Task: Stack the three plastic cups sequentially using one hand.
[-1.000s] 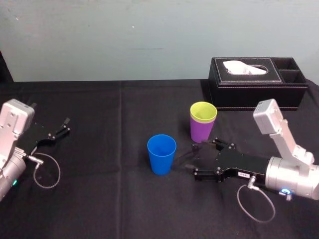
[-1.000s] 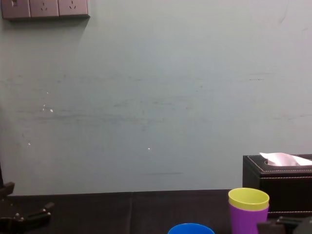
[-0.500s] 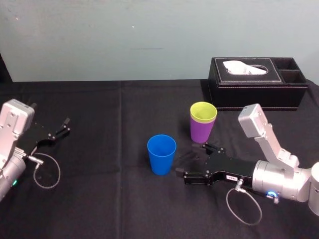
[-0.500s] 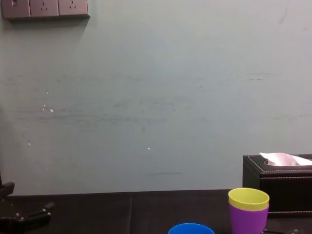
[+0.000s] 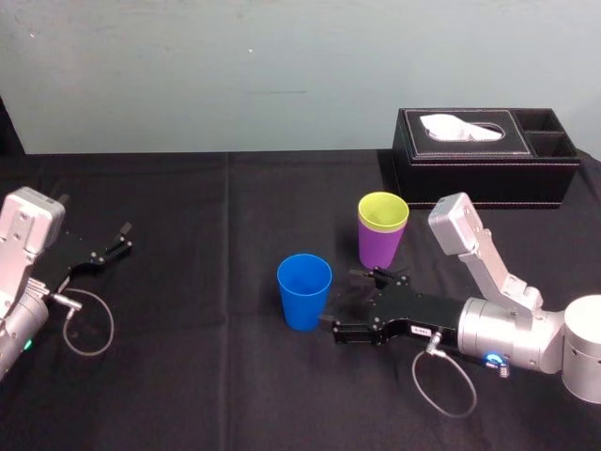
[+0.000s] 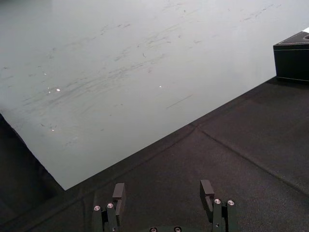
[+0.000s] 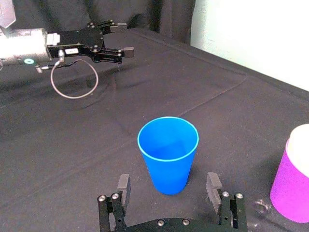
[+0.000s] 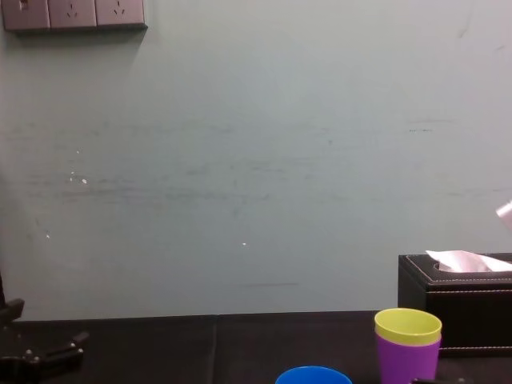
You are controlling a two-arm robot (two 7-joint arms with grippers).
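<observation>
Just ahead of your right claw, wide open and empty, the blue cup is closer after your advance, so grasp it next. Your left claw idles open, well apart.

The blue cup is standing upright mid-frame. The right gripper's jaws are gaping wide just before it.

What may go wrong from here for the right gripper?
1. A finger of the right gripper could push the blue cup over instead of enclosing it.
2. Its far finger is close to the purple cup holding the yellow-green cup, and might knock them.
The left gripper is parked far left.
</observation>
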